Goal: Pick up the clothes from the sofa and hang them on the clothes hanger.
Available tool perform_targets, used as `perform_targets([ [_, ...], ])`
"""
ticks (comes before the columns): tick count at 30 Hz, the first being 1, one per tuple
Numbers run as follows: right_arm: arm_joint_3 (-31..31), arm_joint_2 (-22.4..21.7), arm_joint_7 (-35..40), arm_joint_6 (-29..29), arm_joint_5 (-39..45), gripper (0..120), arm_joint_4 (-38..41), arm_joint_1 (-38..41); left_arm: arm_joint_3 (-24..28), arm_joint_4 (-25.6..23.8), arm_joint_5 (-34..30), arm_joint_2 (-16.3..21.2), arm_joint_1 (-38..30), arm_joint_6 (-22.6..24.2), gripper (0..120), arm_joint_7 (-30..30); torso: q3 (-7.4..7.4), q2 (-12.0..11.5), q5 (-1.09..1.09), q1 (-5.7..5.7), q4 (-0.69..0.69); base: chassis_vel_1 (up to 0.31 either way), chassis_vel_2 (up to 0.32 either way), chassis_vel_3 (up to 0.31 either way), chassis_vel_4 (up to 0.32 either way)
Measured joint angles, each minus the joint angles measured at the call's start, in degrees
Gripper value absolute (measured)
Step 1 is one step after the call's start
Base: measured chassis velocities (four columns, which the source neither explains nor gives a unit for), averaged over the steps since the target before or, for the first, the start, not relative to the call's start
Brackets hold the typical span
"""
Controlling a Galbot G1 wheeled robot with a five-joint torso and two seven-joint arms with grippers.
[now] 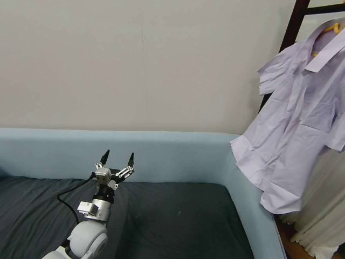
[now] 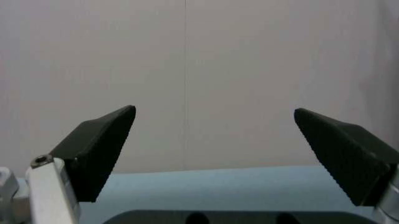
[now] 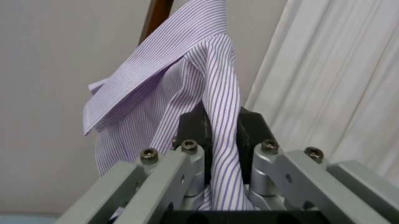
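A lilac striped shirt (image 1: 302, 118) hangs at the right from a yellow hanger (image 1: 326, 29) on a dark wooden rack (image 1: 294, 21), beyond the sofa's right arm. In the right wrist view my right gripper (image 3: 221, 122) is shut on a fold of the shirt (image 3: 181, 79), the fabric pinched between its two black pads. The rack's pole (image 3: 157, 16) rises behind the collar. My left gripper (image 1: 118, 156) is raised over the sofa's dark seat (image 1: 178, 216), fingers pointing up and spread apart. It is open and holds nothing, and in the left wrist view the gripper (image 2: 214, 111) faces the wall.
The sofa has a light blue back (image 1: 178, 154) and a right arm (image 1: 253, 199), with a plain wall behind. A pale curtain (image 1: 323, 216) hangs right of the sofa, below the shirt, and the curtain (image 3: 330, 84) stands close beside the right gripper.
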Motion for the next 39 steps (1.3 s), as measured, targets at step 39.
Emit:
perform_targets([
  [39,-19.57,24.27,7.21,1.77,-17.4,8,-10.96,20.48,-0.23,2.87,1.7,-1.88,0.84,0.35,100,-0.16,0.01,0.0,-0.02,0.01,0.02,0.0,0.0,0.0,0.0],
])
